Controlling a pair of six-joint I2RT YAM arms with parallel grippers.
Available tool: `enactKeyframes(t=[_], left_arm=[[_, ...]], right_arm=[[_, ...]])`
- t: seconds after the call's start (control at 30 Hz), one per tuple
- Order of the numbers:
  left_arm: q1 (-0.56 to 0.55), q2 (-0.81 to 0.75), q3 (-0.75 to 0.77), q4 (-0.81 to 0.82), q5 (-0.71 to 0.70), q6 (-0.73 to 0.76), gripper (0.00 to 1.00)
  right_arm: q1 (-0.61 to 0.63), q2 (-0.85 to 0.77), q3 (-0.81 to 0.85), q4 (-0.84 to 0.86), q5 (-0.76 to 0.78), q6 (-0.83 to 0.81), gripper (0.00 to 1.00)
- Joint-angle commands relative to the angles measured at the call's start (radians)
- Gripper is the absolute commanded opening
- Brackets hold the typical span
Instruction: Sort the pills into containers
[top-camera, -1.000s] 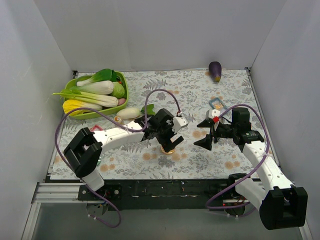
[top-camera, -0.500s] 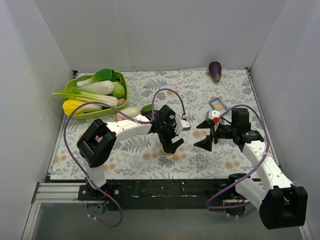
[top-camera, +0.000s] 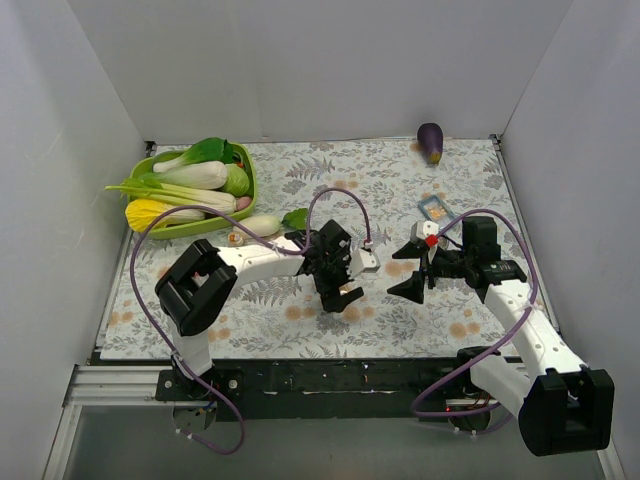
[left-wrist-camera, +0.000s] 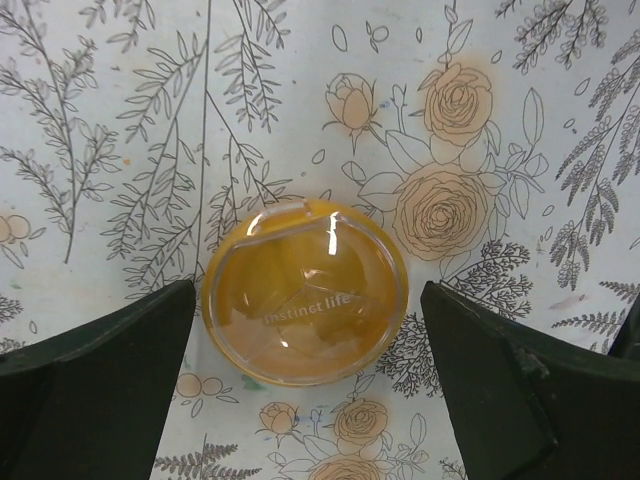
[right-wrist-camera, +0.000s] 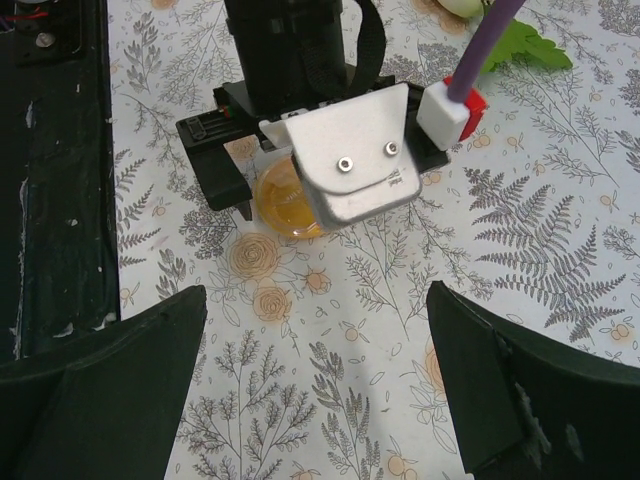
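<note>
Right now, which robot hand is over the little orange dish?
The left gripper: open, it straddles the orange dish. The right gripper hangs open off to the side, away from it.

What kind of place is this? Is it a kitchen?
Probably not a kitchen: it looks like a robot practice booth. White walls box in a flowery-clothed table, a left arm and a right arm are bolted at its near edge, and the vegetables in the green tray look like toys.
</note>
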Motion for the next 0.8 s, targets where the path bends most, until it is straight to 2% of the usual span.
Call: enactKeyframes(t=[0.0,0.23,0.27,0.37,0.5,0.67,0.77], left_arm=[[-0.024,-0.035,-0.035,0.065,-0.047,0.043,0.98],[-0.029,-0.038,-0.060,0.131,-0.087,0.024,0.95],[-0.029,-0.042,-0.063,0.137,-0.103,0.014,0.89],[-0.029,-0.039,-0.063,0.139,-0.109,-0.031,0.79],[-0.029,-0.042,-0.072,0.131,-0.127,-0.126,0.60],[-0.029,-0.070,-0.078,0.128,-0.138,-0.299,0.51],[-0.027,-0.104,-0.074,0.139,-0.126,-0.456,0.48]], right_arm=[[-0.004,0.009,0.020,-0.016,-0.033,-0.020,0.98],[-0.006,0.017,0.025,-0.026,-0.036,-0.029,0.98],[-0.004,0.015,0.025,-0.027,-0.036,-0.029,0.98],[-0.006,0.014,0.027,-0.032,-0.038,-0.033,0.98],[-0.004,0.009,0.028,-0.035,-0.042,-0.035,0.98],[-0.006,0.011,0.022,-0.038,-0.050,-0.040,0.98],[-0.004,0.011,0.019,-0.041,-0.051,-0.047,0.98]])
